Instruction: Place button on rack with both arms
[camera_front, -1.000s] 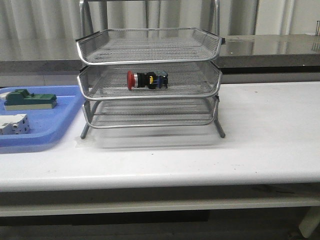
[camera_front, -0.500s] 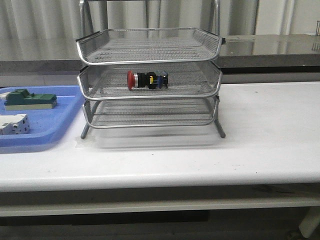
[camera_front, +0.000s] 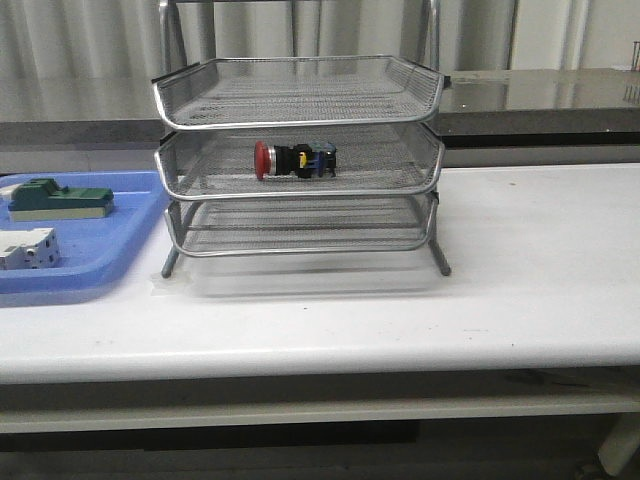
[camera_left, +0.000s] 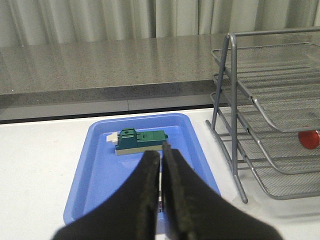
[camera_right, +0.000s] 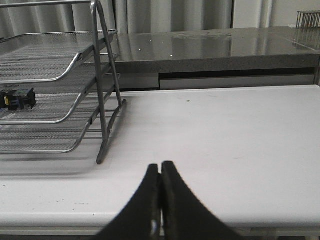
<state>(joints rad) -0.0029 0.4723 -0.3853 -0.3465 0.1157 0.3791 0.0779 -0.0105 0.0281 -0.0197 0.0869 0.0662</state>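
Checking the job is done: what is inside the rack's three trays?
The button lies on its side in the rack's middle tray. Top and bottom trays look empty through the mesh, though their rear corners are hard to see.

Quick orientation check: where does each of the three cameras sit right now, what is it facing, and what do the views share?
Front view: looks forward over the table at the rack, button in its middle tray; no arm shows.
Left wrist view: from the rack's left, over the blue tray; closed left gripper shows.
Right wrist view: from the rack's right, over bare table; closed right gripper shows.
Shared: all three see rack and button.
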